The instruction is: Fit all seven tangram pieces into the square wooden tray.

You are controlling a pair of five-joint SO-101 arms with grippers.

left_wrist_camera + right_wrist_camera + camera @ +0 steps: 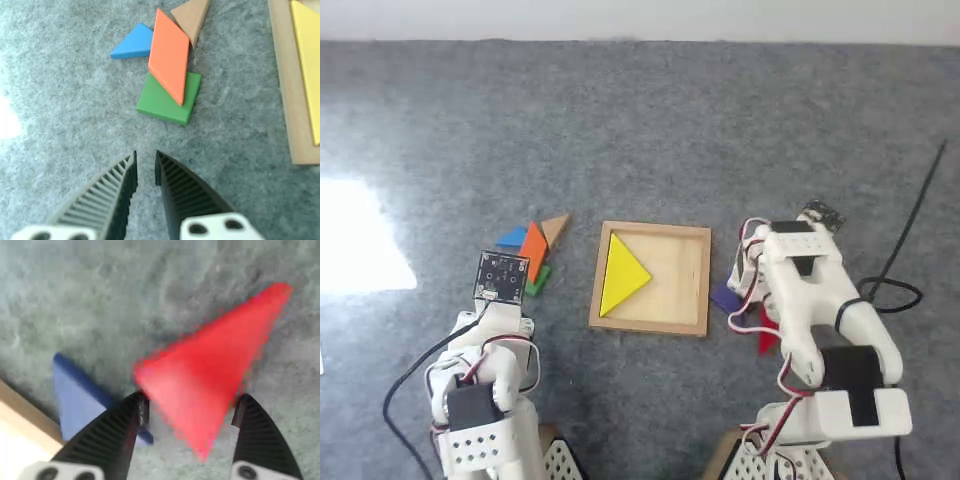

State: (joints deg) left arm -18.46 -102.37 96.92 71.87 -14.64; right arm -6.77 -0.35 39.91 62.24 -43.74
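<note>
Gripping the red triangle between its jaws, the right pincer sits beside the wooden tray, which holds a yellow triangle. The left pincer, narrowly parted, hovers near the green square.

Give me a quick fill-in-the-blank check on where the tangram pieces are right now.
The only piece inside the wooden tray is the ___ triangle.
The orange parallelogram rests partly on the ___ square.
The right hand is over the ___ triangle.
Missing words: yellow, green, red.
</note>
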